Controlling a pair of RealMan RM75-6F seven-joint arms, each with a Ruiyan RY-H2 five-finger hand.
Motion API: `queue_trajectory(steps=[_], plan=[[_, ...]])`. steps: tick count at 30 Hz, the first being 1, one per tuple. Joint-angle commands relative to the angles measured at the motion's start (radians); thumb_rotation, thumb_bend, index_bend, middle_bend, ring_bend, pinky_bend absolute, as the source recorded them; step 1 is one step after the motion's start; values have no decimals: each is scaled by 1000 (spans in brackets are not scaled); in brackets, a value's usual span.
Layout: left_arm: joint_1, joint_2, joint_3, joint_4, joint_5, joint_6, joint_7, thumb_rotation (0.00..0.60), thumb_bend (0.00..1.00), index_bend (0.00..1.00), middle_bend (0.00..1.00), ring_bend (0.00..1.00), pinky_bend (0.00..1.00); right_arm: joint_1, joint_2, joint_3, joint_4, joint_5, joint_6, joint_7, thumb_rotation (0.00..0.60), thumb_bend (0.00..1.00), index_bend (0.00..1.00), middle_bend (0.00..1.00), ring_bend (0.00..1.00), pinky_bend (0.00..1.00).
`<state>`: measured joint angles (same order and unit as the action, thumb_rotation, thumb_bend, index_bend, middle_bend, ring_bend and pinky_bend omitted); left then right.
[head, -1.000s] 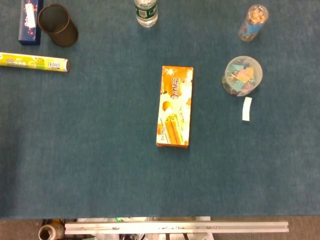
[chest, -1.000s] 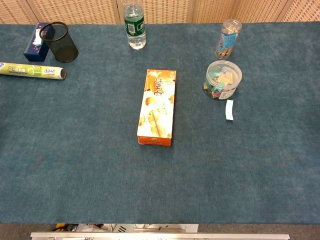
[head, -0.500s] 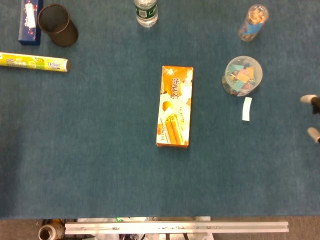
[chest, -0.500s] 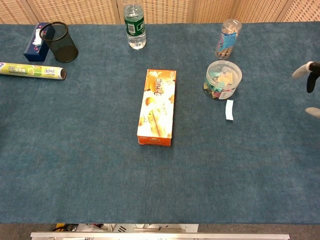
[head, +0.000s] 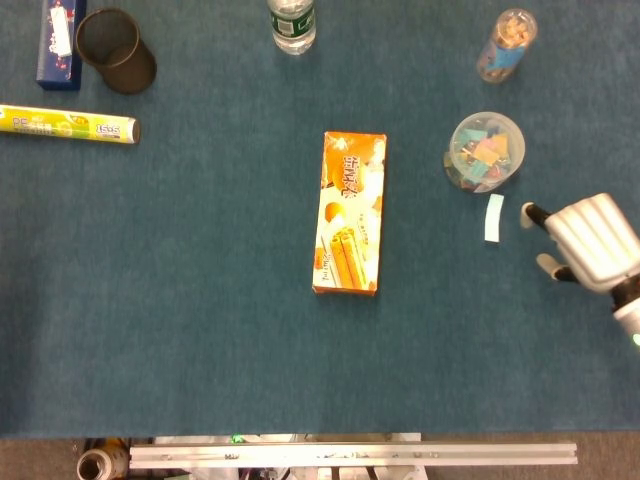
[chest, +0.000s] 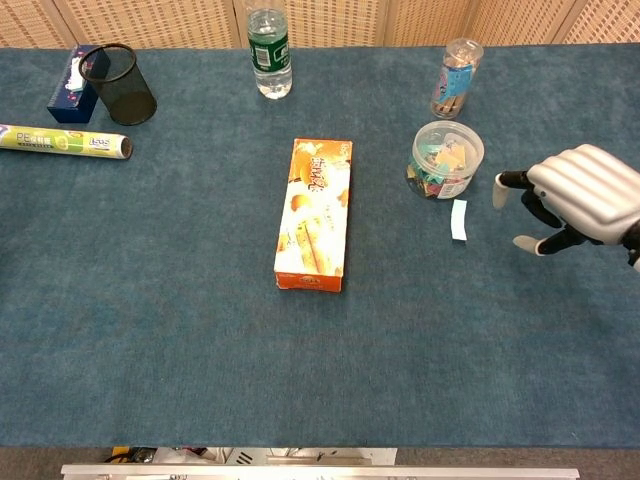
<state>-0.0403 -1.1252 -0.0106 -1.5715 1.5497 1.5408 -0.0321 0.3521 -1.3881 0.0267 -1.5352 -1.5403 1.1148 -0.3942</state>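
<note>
Right hand (head: 590, 243), white-shelled: wrist cut by right edge in both views; palm side hidden under shell, fingertip contact with cloth not tellable.
Clear plastic water bottle with green label (head: 292, 22), far centre: cap cut by top edge in head view.
Dark blue carton (head: 57, 40), far left: top cut in head view, partly hidden behind black mesh pen cup (head: 115, 49).
Yellow foil-wrap roll box (head: 66, 123): left end cut by frame edge.
Small pale slip (head: 494, 217) beside round clear tub of coloured clips (head: 484, 151): print too small to read.
</note>
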Motion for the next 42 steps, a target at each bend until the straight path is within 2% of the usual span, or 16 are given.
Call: queue_trajectory(steps=[1,8,17,42], plan=[[0,-3,0,5,-2,-2,-4,600,264,35,103,91,41,20,-43,10,37,25,-22,-17,600,189,452,894,998,1000],[-1,-8,0,13,-3,-4,-9,600,264,35,103,91,41,47,-135,19,117,66,-54,-37,600,207,476,898,1000,1000],[-3,-7,-2,17,-5,-8,-13,600,265,35,103,91,41,71,-207,13,187,85,-73,-48,600,207,485,898,1000,1000],[-1,-3,-9,29,-21,-9,-28,600,264,35,103,91,41,108,-286,21,276,123,-77,-40,600,228,509,898,1000,1000]])
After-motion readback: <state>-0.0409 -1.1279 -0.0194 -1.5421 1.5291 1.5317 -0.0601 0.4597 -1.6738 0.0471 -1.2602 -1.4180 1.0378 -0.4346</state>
